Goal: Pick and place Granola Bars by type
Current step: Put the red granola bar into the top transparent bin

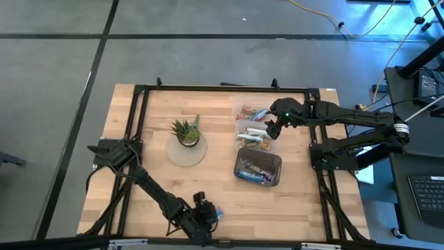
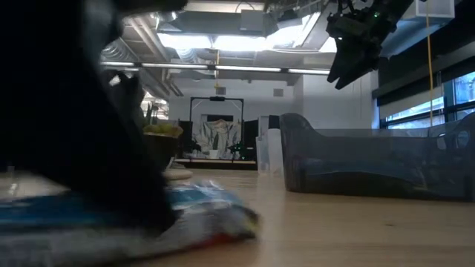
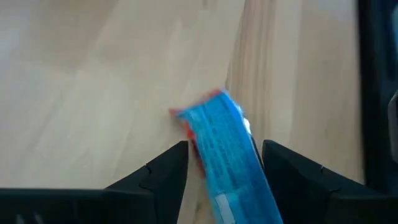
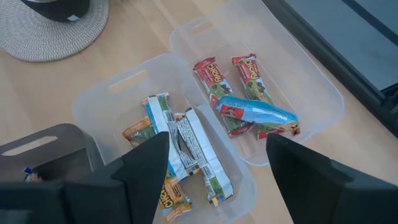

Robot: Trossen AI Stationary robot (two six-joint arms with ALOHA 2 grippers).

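Low at the table's near edge, the left pincer straddles a blue bar lying flat; whether it grips is unclear. Right pincer hangs open over clear bins of bars, empty.

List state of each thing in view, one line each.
left gripper: open, fingers either side of blue bar
blue bar: flat on table, near front edge
right gripper: open, empty, above the clear bins
two clear bins: bars inside, one blue bar lying across red-label ones
dark bin: holds wrapped bars
potted plant: upright on round mat
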